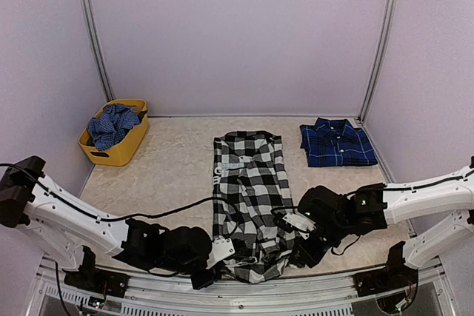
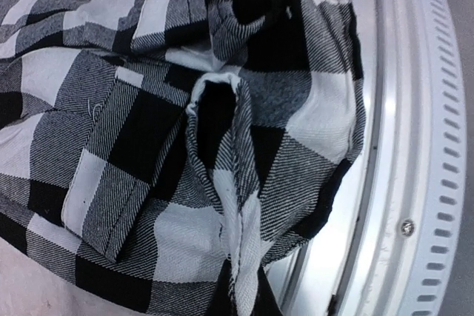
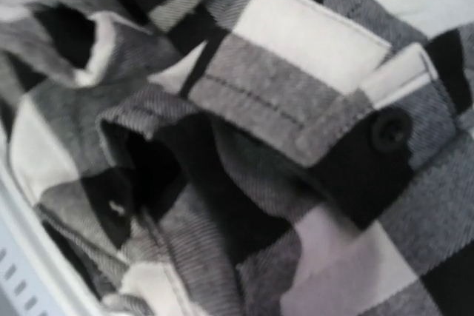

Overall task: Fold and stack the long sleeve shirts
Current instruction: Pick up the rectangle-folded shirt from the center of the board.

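Your checked shirt (image 1: 248, 183) lies across the middle of the tabletop (image 1: 178, 168), collar toward 12 o'clock, its bunched hem pinched by your clenched left hand (image 1: 216, 251) at 7 o'clock and clenched right hand (image 1: 290, 222) at 5 o'clock, while the navy shirt (image 1: 337, 143) sits folded at 1 o'clock.

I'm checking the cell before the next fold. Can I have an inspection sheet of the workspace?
Surface: beige table, speckled.
Job's things: black-and-white check shirt lies lengthwise mid-table, near end bunched; navy plaid shirt folded, far right.
Clutter: yellow basket far left, blue cloth inside.
Grippers: left gripper and right gripper at the check shirt's near end, jaws shut, seemingly pinching cloth.
Cables: black cable trails across the table.
Surroundings: lilac walls, metal posts.
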`<state>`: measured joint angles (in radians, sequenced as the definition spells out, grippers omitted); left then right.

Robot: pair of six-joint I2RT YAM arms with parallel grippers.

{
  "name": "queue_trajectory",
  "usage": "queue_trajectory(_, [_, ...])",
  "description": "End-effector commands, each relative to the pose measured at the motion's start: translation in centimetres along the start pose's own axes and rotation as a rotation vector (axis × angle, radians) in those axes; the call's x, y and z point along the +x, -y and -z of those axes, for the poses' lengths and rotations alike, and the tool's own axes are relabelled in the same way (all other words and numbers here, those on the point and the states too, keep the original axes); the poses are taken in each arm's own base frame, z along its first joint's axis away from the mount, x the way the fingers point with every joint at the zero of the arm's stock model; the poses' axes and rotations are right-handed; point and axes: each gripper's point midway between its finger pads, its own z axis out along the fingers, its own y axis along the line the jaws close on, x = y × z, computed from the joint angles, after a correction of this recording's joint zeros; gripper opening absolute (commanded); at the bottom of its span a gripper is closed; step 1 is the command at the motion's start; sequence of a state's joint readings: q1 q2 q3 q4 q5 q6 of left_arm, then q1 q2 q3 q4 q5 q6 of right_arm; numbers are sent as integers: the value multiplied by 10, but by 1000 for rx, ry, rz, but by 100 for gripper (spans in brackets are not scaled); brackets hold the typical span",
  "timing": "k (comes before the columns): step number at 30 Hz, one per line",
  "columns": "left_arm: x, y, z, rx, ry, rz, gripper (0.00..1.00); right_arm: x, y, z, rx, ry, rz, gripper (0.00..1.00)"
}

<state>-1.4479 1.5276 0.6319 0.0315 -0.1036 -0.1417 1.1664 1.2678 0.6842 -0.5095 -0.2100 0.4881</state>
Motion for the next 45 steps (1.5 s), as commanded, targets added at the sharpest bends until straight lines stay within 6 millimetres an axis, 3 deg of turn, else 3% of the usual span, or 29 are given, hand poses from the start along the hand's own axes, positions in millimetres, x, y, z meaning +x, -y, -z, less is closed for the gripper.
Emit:
queue_trajectory(1, [-23, 30, 25, 175, 32, 76, 0, 18, -14, 0, -80, -50, -58, 0])
queue_trajectory(6, [-29, 39, 42, 262, 45, 126, 0, 21, -26, 11, -113, -63, -53, 0])
queue_trajectory(10, [-47, 26, 53, 311, 81, 183, 0, -7, -31, 33, -77, 1, -12, 0])
queue_trajectory(14, [-68, -9, 59, 295, 122, 260, 0, -39, -19, 50, -23, 59, -8, 0])
queue_trajectory(20, [-88, -77, 67, 259, 214, 404, 0, -85, 31, 63, 10, 114, -55, 0])
queue_trajectory(25, [-91, -142, 61, 219, 246, 540, 0, -118, 74, 55, 41, 106, -52, 0])
queue_trajectory(30, [-87, -189, 38, 190, 216, 611, 0, -152, 118, 43, 55, 105, -79, 0])
queue_trajectory(32, [-74, -205, 21, 174, 168, 656, 0, -160, 133, 36, 62, 98, -89, 1])
queue_trajectory(38, [-44, -232, -19, 112, 63, 729, 0, -175, 172, 16, 114, 87, -112, 19])
queue_trajectory(45, [-37, -258, -11, -6, 80, 780, 22, -205, 192, 32, 188, 174, -111, 49])
